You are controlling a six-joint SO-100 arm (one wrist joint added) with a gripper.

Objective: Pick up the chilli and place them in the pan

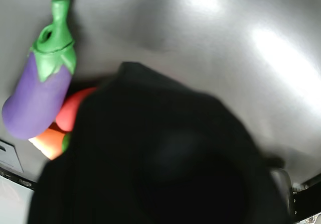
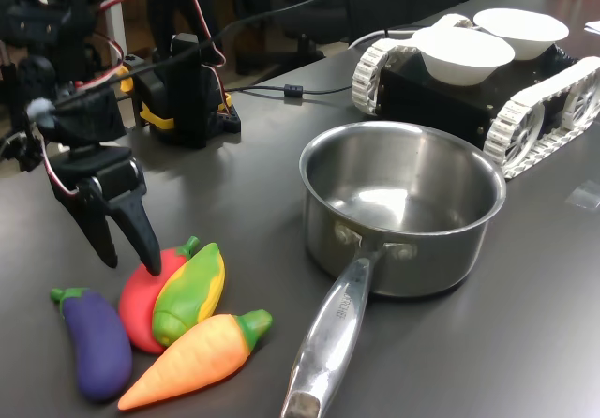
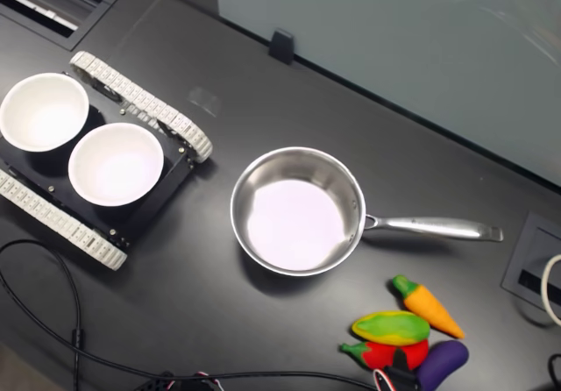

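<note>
1. Jaws of the gripper (image 2: pixel 131 254) stand apart and empty, one tip over the chilli (image 2: pixel 141 296).
2. Chilli lies on the desk (image 2: pixel 525 343), wedged between corn (image 2: pixel 190 293) and eggplant (image 2: pixel 94 343).
3. Pan (image 2: pixel 398 207) sits empty nearby.
4. Risk: closing may pinch the corn too.

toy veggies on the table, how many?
4, clustered by the pan handle: eggplant, chilli under the gripper, corn, carrot. None in the pan.
</note>
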